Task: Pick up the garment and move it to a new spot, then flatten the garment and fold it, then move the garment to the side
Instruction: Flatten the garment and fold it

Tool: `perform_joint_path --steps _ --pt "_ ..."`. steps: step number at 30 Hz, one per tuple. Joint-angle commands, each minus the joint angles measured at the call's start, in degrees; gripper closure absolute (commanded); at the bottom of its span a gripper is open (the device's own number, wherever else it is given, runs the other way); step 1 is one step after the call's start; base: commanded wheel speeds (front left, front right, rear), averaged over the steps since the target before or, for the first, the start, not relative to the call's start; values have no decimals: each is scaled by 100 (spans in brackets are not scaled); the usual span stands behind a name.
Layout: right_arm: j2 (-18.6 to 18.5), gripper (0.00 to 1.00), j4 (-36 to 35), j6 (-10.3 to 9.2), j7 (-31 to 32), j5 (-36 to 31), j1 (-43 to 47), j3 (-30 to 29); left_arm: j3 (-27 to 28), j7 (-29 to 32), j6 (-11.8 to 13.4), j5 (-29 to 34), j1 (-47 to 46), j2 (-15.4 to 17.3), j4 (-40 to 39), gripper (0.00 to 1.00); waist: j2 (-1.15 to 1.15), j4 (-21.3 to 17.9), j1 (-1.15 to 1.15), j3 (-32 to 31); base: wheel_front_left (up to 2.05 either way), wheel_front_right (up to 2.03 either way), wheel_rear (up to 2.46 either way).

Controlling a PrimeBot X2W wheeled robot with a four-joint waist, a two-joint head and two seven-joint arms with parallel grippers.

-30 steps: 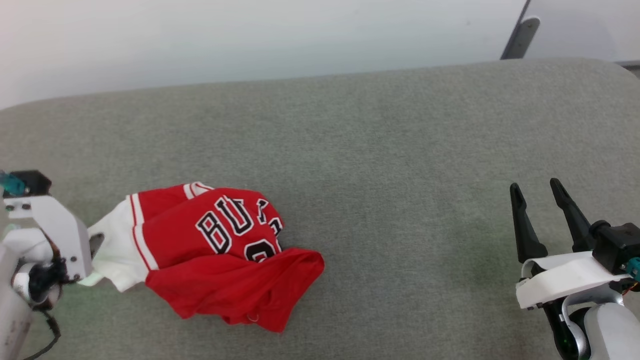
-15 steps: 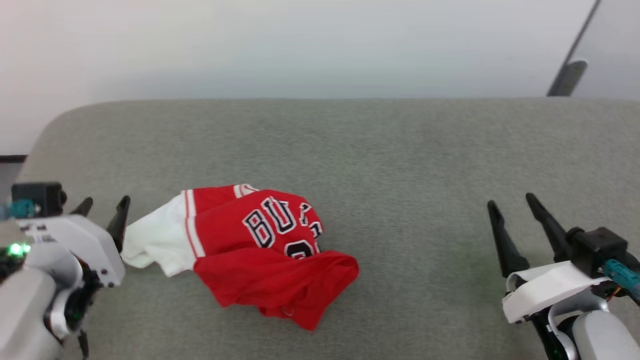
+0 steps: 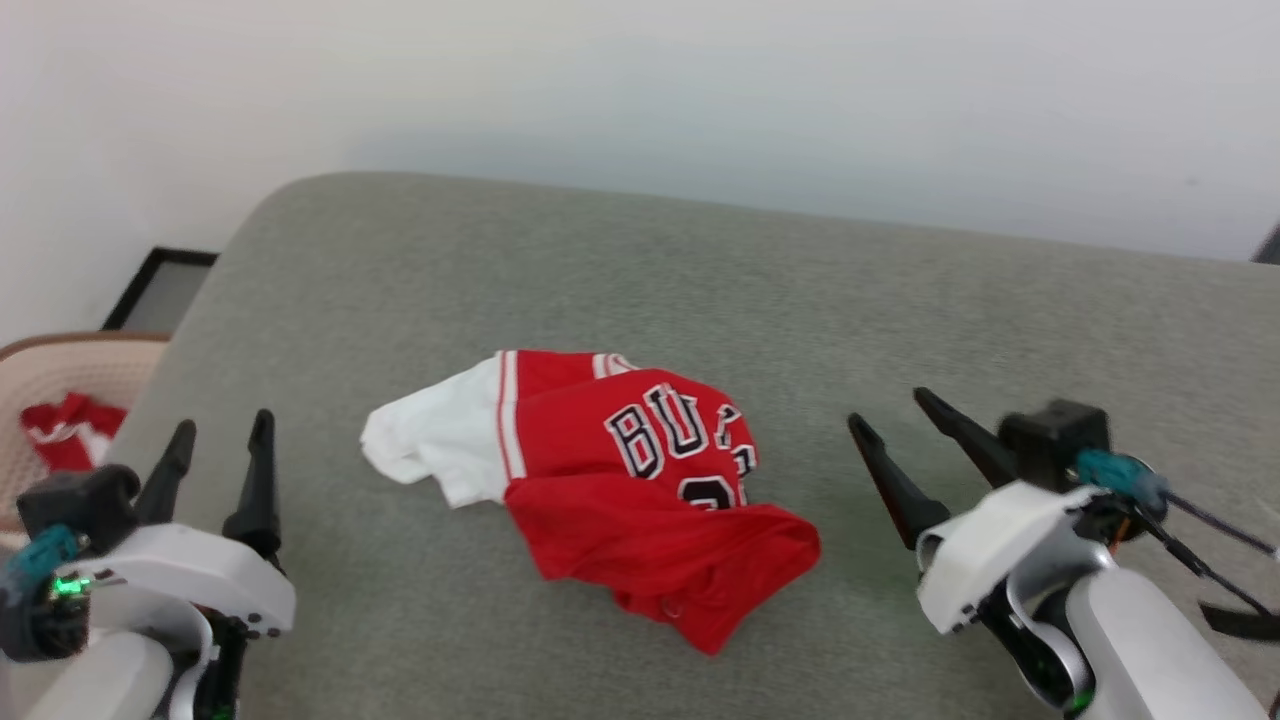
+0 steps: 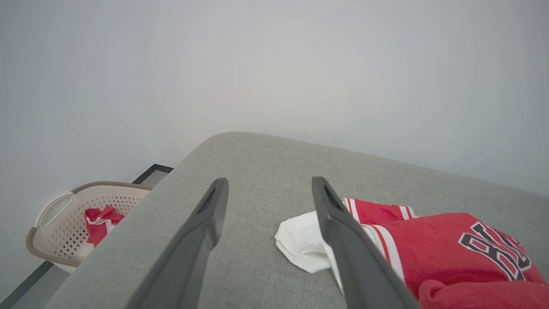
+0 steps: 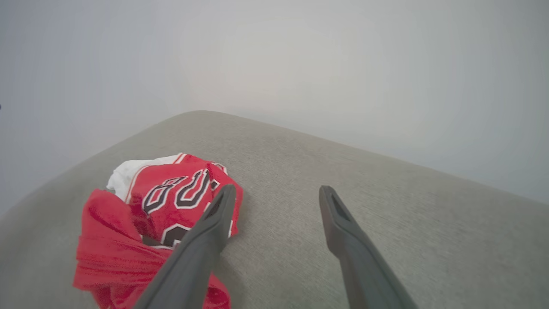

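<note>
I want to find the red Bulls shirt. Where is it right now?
In the head view the red shirt lies crumpled near the middle of the grey cushion, between the left gripper and the right gripper, touching neither.

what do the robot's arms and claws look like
Both claws have two long tapered dark fingers on white shells. The left claw carries a teal connector and green light; the right claw has a black block, teal connector and thin dark cables.

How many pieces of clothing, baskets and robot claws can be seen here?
Clothing: 2 (jersey on the cushion, red-and-white cloth in the basket)
Baskets: 1
Grippers: 2 (left gripper, right gripper), both open
Total: 5
</note>
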Motion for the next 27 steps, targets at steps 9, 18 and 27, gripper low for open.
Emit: perform_joint_path --steps 9,18,27 --pt "-174 0 733 -8 809 662 -1010 732 714 -43 -140 634 405 -832 -292 0 0 838 0 333 0 0 0" --pt "-189 0 1587 -7 1330 991 -1602 1271 925 -42 -498 1087 331 -1333 -4 0 0 1160 0 510 0 0 0" --pt "-14 0 2591 -8 1469 1096 -1884 1641 1243 -43 -757 1377 302 -1598 262 0 0 1225 0 580 0 0 0"
